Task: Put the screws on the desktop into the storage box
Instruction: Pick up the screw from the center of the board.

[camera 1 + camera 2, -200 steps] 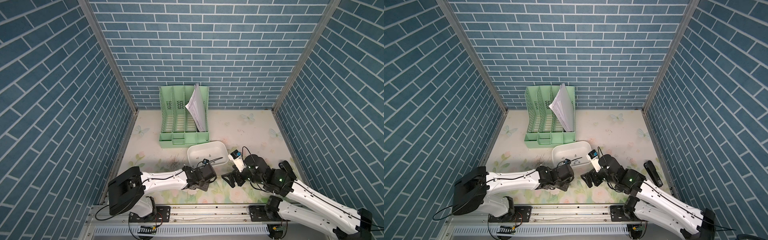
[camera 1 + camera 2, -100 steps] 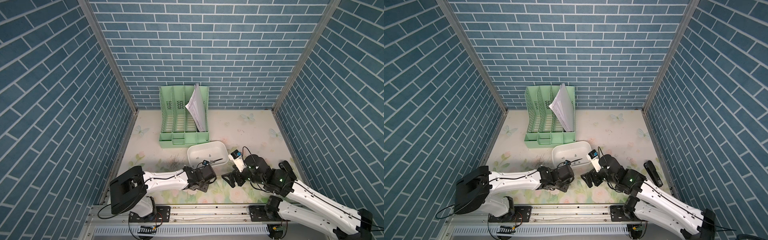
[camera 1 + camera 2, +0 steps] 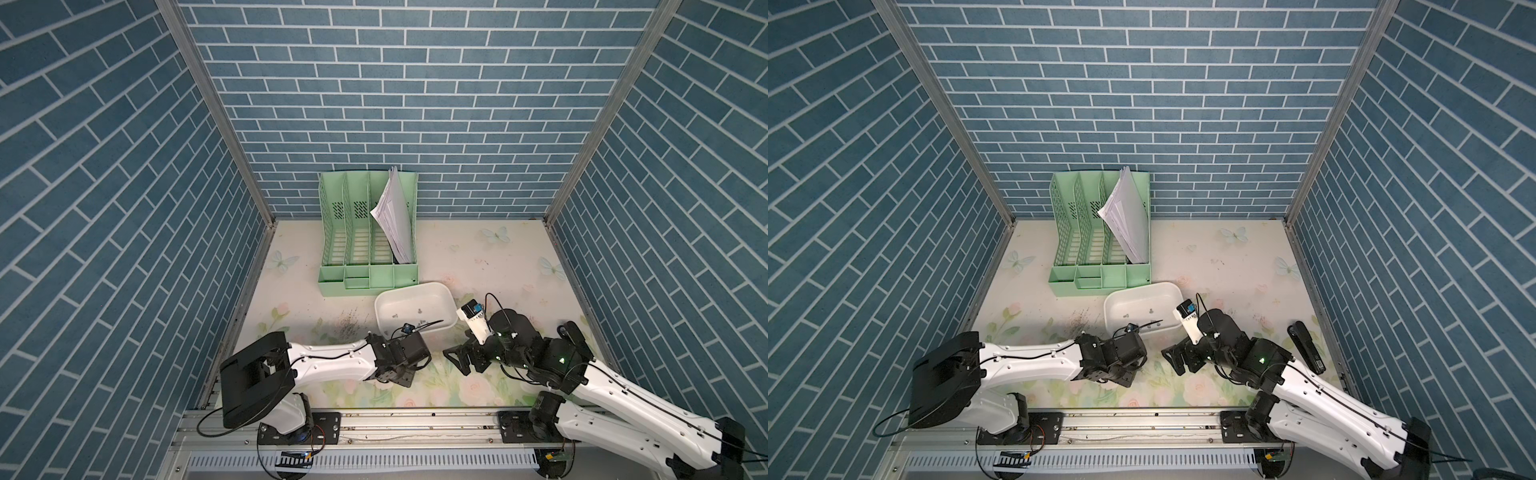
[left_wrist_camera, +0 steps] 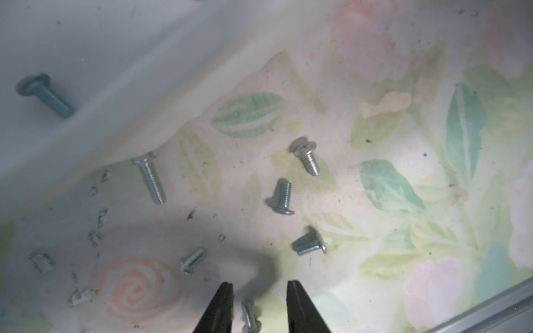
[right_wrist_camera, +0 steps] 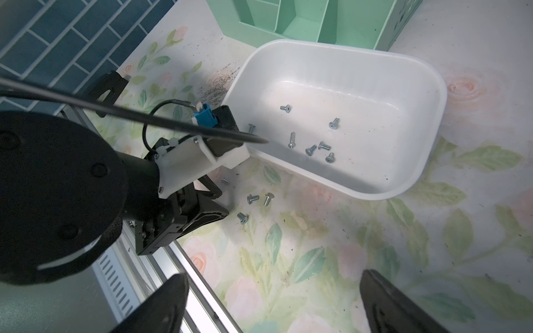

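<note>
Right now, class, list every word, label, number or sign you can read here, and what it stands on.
No text can be read.
Paper sheets in the green file organiser: any print is too small to read.
Storage box, screws, desktop: no lettering visible, only printed flowers and butterflies on the desktop.

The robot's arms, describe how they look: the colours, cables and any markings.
Both the left arm and right arm have white link shells with black joints and thin black cables running along them. Each wrist carries a white camera bracket with a blue connector. A small green light glows on the right arm. The jaws are black, the left pair tapering to narrow tips.
</note>
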Tool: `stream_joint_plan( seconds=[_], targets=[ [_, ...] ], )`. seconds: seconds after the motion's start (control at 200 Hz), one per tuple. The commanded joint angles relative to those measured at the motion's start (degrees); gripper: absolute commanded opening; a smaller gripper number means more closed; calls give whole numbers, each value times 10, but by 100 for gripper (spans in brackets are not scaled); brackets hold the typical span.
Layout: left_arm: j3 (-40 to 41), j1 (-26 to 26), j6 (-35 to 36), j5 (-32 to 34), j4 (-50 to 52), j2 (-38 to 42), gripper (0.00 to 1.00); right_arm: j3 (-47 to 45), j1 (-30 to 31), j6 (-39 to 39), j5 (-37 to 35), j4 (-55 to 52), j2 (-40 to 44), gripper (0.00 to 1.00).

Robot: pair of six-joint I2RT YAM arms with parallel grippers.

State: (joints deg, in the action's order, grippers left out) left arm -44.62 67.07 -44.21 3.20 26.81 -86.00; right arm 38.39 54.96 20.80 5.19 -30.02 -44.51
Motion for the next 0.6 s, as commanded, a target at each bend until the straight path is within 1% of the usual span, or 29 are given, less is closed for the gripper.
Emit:
stream_joint_plan(
  seconds=[0.0, 0.11, 0.465, 0.595],
  targets=[
    [10, 5, -8, 4, 28, 6, 36, -9, 1, 14, -5, -4, 2, 97],
    [11, 8, -11, 3, 31, 3, 36, -9, 1, 15, -5, -4, 3, 97],
    [18, 13, -13, 8, 47, -7, 30, -9, 1, 14, -5, -4, 0, 97],
    [20, 14, -12, 9, 51, -6, 30, -9, 1, 14, -5, -4, 0, 97]
  ],
)
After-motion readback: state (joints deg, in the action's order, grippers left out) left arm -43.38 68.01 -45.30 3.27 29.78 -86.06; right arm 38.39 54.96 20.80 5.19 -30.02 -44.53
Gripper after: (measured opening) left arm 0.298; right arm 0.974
